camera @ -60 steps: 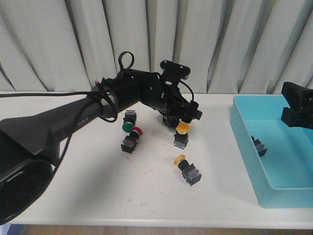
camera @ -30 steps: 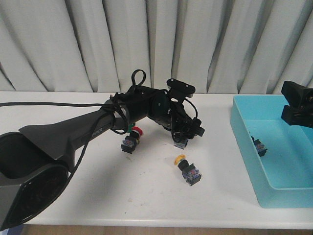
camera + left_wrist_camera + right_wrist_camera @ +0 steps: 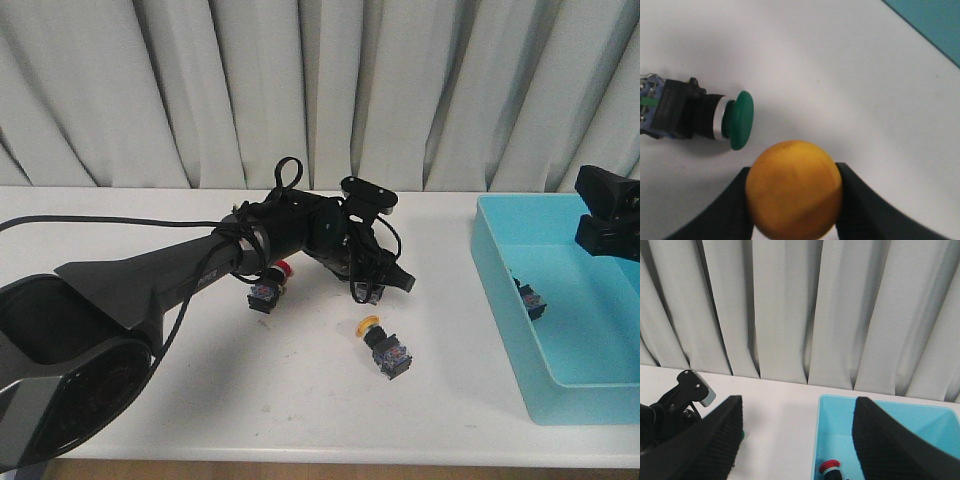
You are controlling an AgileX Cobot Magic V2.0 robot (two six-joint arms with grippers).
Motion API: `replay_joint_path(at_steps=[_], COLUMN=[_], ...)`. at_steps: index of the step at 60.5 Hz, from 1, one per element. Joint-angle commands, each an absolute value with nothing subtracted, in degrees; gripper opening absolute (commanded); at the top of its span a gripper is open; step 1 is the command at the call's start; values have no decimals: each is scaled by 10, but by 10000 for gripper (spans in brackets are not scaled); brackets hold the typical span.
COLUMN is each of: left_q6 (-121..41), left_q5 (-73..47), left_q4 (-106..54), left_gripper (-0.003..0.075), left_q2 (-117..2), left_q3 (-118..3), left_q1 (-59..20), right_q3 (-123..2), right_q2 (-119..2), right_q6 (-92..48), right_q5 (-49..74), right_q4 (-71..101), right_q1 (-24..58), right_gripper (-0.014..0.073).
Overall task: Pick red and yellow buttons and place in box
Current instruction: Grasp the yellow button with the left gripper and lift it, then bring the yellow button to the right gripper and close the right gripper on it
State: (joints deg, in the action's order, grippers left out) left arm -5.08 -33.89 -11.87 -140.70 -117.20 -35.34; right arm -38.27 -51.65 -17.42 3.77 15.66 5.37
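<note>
Now yellow button (image 3: 794,189) between left gripper (image 3: 792,200) fingers (image 3: 722,215)

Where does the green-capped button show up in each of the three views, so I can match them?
Front view: not visible; the left arm covers that patch of table.
Left wrist view: green-capped button lies on its side on the white table, beside the yellow button between the left gripper's fingers.
Right wrist view: not identifiable.
Shared landmark: the turquoise box.
</note>
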Motion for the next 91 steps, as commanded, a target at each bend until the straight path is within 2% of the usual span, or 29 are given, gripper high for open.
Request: replay_joint_path(at_steps=[1,5,22,23,37,56,82,91], left_q6=[-50,-50,-50,-89,-124,-166,-230,-231], left_q5=[-310,-327,-453,-549,-601,-654,-661,-664], left_q4=[-129,-129,-129,-136,-202,-295,-441,-468], left_gripper=[89,-10,-8,-8,-8,-8,-8,-8], left_q2=[-1364,-1359,-1274,-1168,-1106,-1090,-1089,-1089], left_q3=[-1201,-1220,-1278,-1280,-1280,-1280,-1219,-1219], left_q1=[-358,-358,-358,-358,-358,-358,-358,-358], right_q3=[-399,-399,-399,-399,-399,-399,-399,-399], right_q2=[-509,-511,-562,-612,-634,-634,-634,-634], right_q6=[-176,-177,-217,-273,-311,-312,-310,-310], right_q5=[0,0,0,0,-26,-55,-66,-72], right_q4=[157,156,153,153,153,153,163,170], right_q1=[55,55,80,202,277,283,283,283], right_gripper=[471,471,471,471,471,471,470,429])
